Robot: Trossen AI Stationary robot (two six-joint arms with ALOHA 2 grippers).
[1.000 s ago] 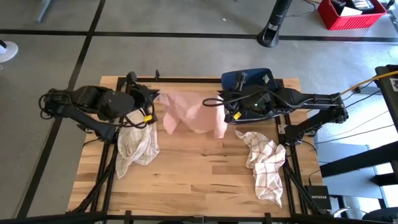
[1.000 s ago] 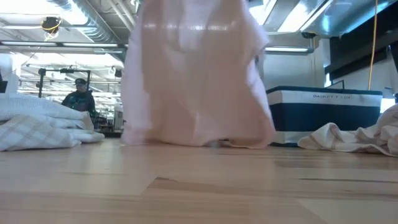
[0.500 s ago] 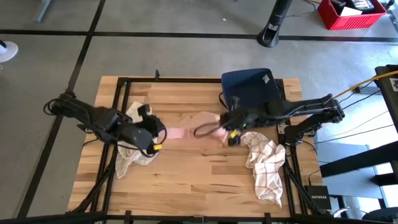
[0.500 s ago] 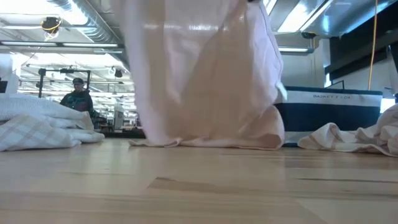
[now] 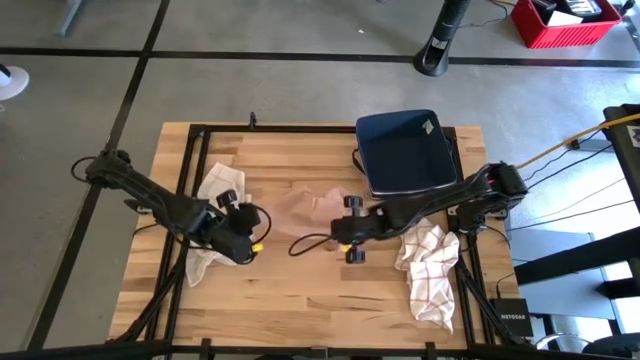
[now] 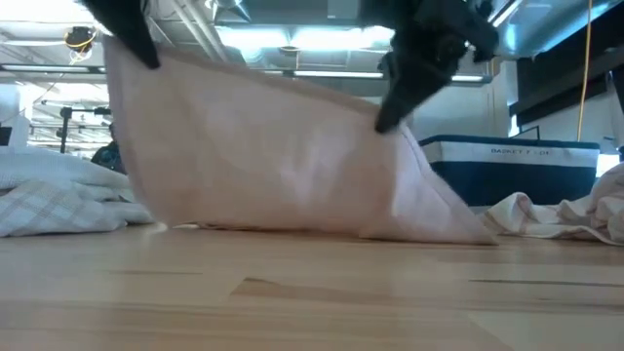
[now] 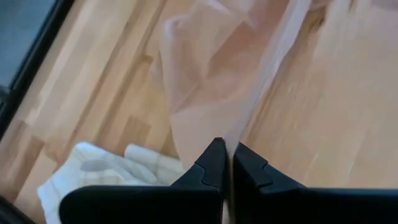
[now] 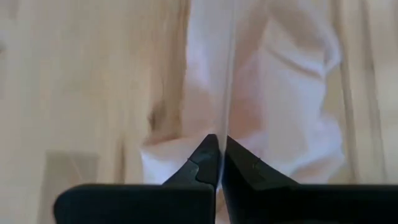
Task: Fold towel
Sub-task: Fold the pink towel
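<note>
Both arms reach low over the counter (image 5: 300, 290), the left claw (image 5: 249, 233) and right claw (image 5: 350, 236) each pinched tight on an edge of the pink towel (image 5: 305, 208), stretching it between them.

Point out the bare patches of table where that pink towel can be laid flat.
Bare wood runs along the table's near edge, between the left checked cloth and the right checked cloth. A smaller strip lies beyond the pink towel, beside the blue basket. Both sides are crowded by arms and cloths.

Bright overhead ceiling lights (image 6: 322, 39), soft shadows; right wrist view blurry.
</note>
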